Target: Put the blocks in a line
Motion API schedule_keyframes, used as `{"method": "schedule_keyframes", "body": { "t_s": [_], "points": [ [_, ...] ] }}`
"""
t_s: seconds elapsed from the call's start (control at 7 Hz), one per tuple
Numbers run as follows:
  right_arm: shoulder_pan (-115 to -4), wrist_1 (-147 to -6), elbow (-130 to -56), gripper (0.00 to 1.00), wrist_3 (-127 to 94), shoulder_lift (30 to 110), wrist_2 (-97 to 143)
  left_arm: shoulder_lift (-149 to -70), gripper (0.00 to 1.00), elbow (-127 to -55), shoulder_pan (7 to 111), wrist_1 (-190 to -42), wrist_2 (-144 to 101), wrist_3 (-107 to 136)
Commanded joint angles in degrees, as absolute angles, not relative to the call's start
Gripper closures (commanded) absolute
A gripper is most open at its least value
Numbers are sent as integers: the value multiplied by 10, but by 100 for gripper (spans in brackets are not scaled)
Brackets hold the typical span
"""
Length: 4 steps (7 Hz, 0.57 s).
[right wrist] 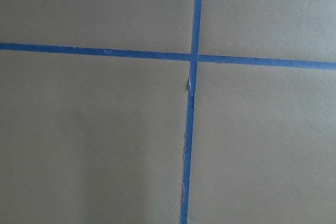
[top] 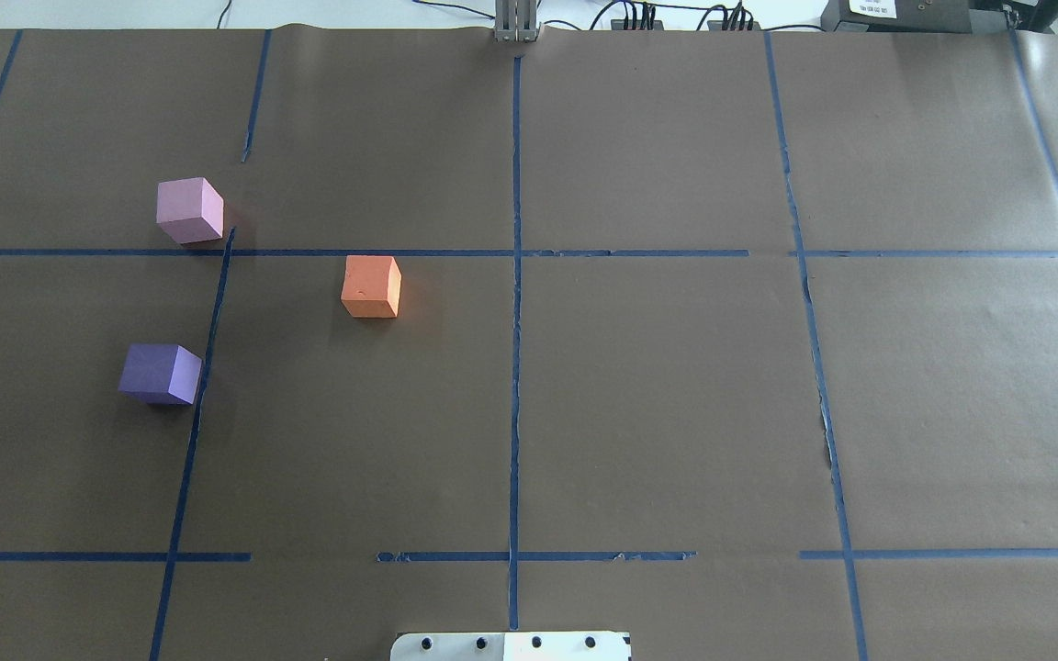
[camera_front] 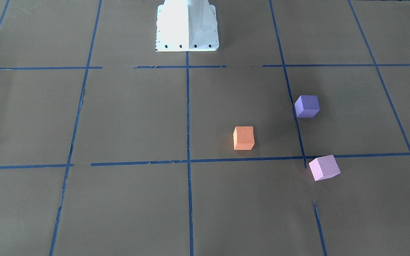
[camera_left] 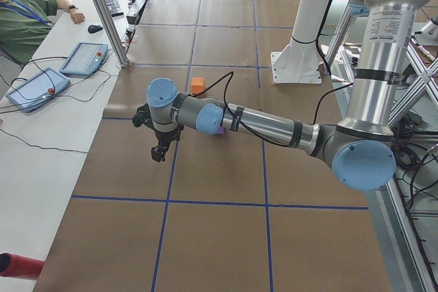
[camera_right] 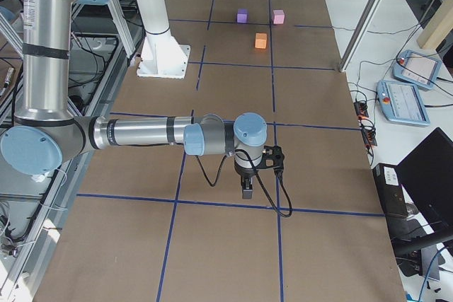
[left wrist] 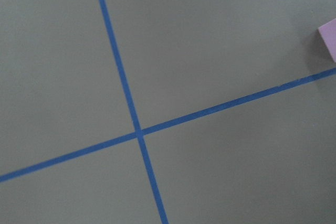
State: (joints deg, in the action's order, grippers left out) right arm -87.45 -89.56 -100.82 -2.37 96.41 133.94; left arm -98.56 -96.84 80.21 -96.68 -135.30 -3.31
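Three blocks lie apart on the brown paper, on my left half. The orange block (top: 371,286) sits nearest the centre line. The violet-purple block (top: 160,374) lies closer to my base, and the pale pink block (top: 189,210) lies farther out by a tape crossing. They also show in the front-facing view: orange (camera_front: 243,138), purple (camera_front: 307,106), pink (camera_front: 324,167). The left gripper (camera_left: 159,154) hangs above the paper beyond the blocks; its wrist view catches a pink corner (left wrist: 329,38). The right gripper (camera_right: 246,190) hangs far from the blocks (camera_right: 261,40). I cannot tell whether either is open.
Blue tape lines (top: 516,275) divide the brown paper into a grid. The white robot base (camera_front: 187,25) stands at the table's middle edge. Teach pendants (camera_left: 83,58) and cables lie on the side bench, where a person sits.
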Motion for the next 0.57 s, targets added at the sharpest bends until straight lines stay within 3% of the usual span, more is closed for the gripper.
{"method": "schedule_keyframes", "body": {
  "t_s": [0.0, 0.43],
  "points": [
    [-875, -896, -1008, 0, -24, 964, 1339, -1060, 0, -976, 706, -984, -1349, 164],
    [-875, -896, -1008, 0, -24, 964, 1339, -1192, 0, -957, 532, -984, -1274, 500]
  ]
}}
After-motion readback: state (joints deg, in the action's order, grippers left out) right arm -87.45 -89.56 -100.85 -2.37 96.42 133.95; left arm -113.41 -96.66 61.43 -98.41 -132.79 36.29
